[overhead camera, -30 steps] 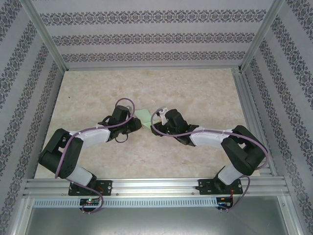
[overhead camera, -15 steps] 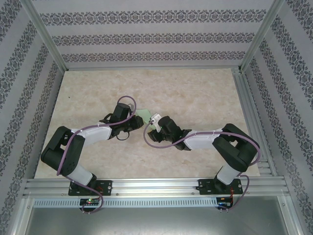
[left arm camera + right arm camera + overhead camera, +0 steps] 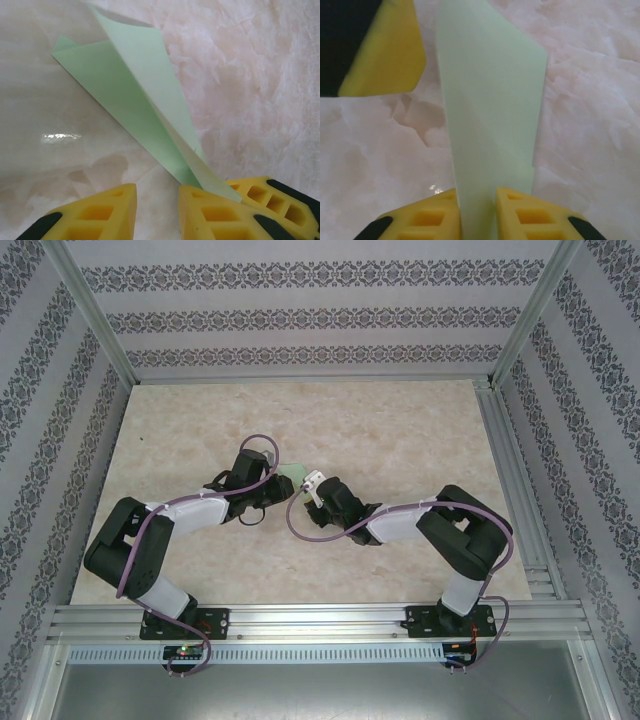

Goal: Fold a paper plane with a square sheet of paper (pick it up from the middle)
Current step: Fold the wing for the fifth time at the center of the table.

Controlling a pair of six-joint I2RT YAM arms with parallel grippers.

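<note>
The square sheet of paper is folded into a slim, pointed, pale green paper plane. It sits mid-table between the two grippers, where a small green patch of it shows. My left gripper is open by a narrow gap with bare table between the fingers. The plane's narrow tip lies over its right finger. My right gripper is closing on the plane, which rises straight out from between its yellow fingers. A left finger shows at the upper left of the right wrist view.
The marble-patterned tabletop stretches behind and beside the arms. Aluminium frame rails and patterned walls close it in. The two arms meet closely near the table's middle, wrists almost touching.
The right arm has lowered and turned its gripper and its jaws are closing on the paper. The left arm has barely moved. Less of the paper shows from above.
</note>
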